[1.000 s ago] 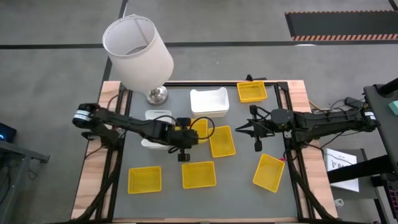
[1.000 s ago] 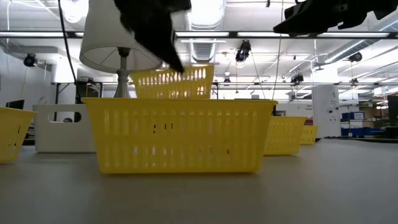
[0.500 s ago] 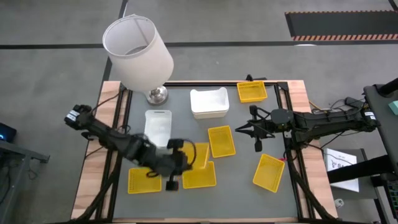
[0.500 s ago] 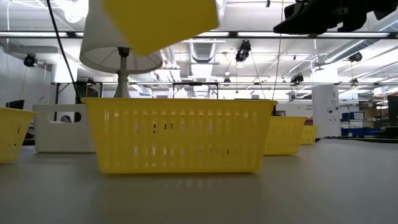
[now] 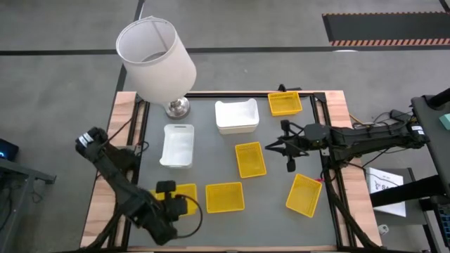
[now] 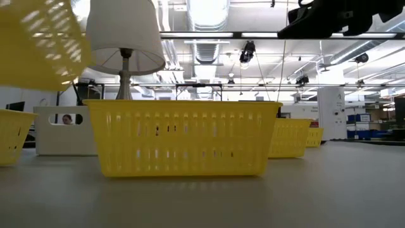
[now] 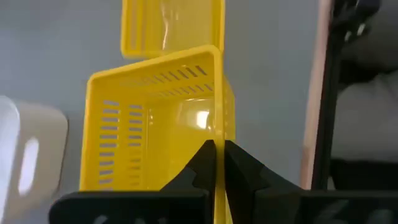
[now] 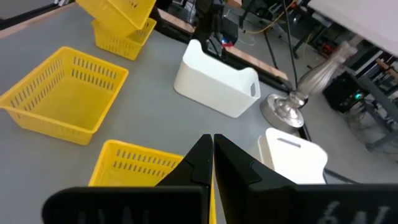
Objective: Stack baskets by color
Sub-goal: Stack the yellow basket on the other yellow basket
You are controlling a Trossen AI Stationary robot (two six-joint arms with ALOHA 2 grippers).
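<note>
Baskets remain mostly unstacked: the left gripper (image 7: 214, 163), clenched on one yellow mesh plastic basket (image 7: 155, 124), holds it above another yellow basket (image 7: 171, 28); the right gripper (image 5: 290, 149) hangs pinched shut.

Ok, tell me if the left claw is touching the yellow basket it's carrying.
Touching. The left wrist view shows the left claw pinched shut on the rim of the yellow basket, one finger either side of the wall.

- You are looking straight down on the whole desk (image 5: 274, 211) from overhead.
- You are looking level across the desk from its surface, close to a yellow basket (image 6: 180, 136).
- Both wrist cameras are peering down past closed claws; all views share the baskets.
</note>
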